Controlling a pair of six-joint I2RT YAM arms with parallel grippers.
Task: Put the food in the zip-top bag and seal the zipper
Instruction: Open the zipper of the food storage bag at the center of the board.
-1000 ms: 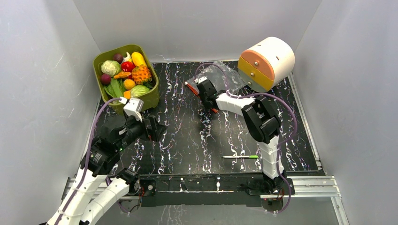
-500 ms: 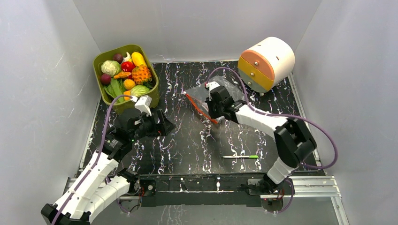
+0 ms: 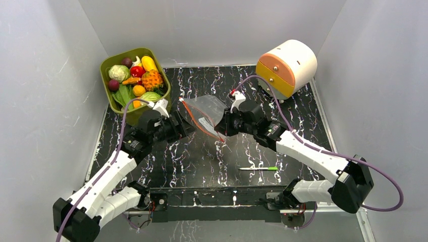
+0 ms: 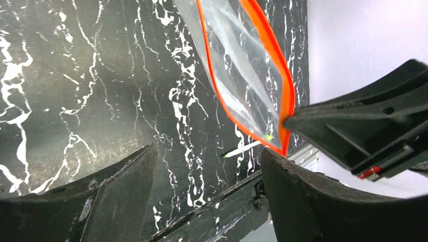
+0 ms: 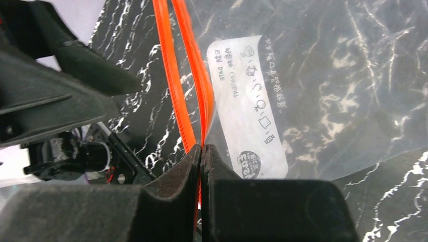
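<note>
The food (image 3: 136, 78), small colourful toy fruits and vegetables, lies heaped in a green bin (image 3: 165, 83) at the back left. The clear zip-top bag (image 3: 206, 110) hangs tilted over the middle of the table, its white label (image 5: 250, 106) facing my right wrist camera. My right gripper (image 3: 221, 130) (image 5: 201, 151) is shut on the zipper (image 5: 176, 75), the orange-red strip, near the bag's lower corner. My left gripper (image 3: 188, 127) (image 4: 207, 176) stands open just left of the zipper (image 4: 275, 70), nothing between its fingers (image 4: 313, 201).
A thin green-and-white pen (image 3: 258, 168) lies on the dark marbled table toward the front right. A white drum-shaped box with orange and yellow drawers (image 3: 286, 68) stands at the back right. White walls close in on three sides.
My right arm has carried the bag from the back near the drum box toward the table's middle. My left arm has swung right toward the bag, its jaws narrowing somewhat.
</note>
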